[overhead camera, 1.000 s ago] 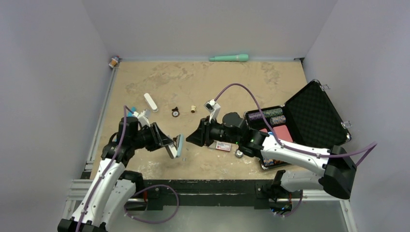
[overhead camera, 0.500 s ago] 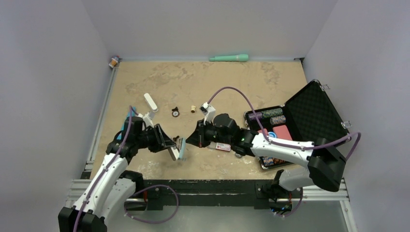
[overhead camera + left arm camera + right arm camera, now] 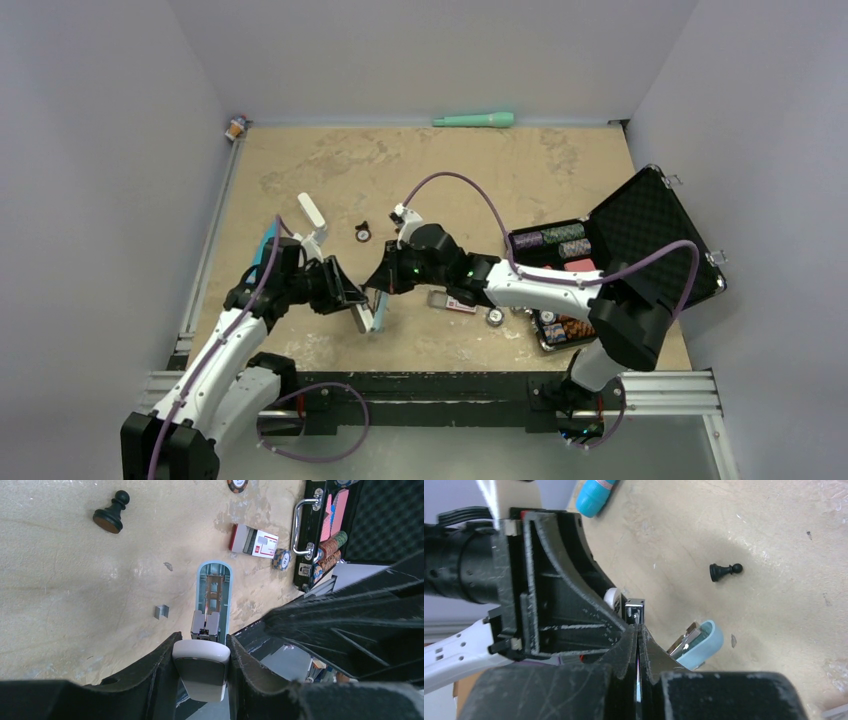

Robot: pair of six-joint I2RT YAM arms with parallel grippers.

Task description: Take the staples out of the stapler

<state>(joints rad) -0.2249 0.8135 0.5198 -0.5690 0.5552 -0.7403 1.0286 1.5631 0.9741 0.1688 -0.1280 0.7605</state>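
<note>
Left claw (image 3: 202, 639) is clamped on the stapler (image 3: 214, 587) by its white bar (image 3: 201, 667), and we're holding it off the tabletop (image 3: 75, 580).

- The light blue bar (image 3: 226, 600) is swung open. It points straight out from the left claw along that claw's own axis, with the channel facing the wrist camera.
- Right claw (image 3: 638, 630) has its fingers pressed together. The tips are still clear of the stapler, with a gap between them and the small metal block (image 3: 635, 607) just beside the left fingers. We can't tell if anything thin is pinched between them.
- The relation that matters: from above, the right claw reaches in from the robot's right, toward the stapler. The bar's long axis runs roughly near-to-far. On the right wrist view the rounded free end goes off to the right of the tips. So we judge any drag on the contents has to follow the bar toward that free end, or lift up out of the open channel. It can't follow the claw's own approach line.
- Staples (image 3: 161, 611): a short grey strip lies on the tabletop. On the left wrist view it is just left of the blue bar and apart from it. Neither claw touches it.
- The channel shows brown metal and a grey block. We can't tell if any staples are left inside.
- The right claw is the free one, so we judge it makes the next move.
</note>
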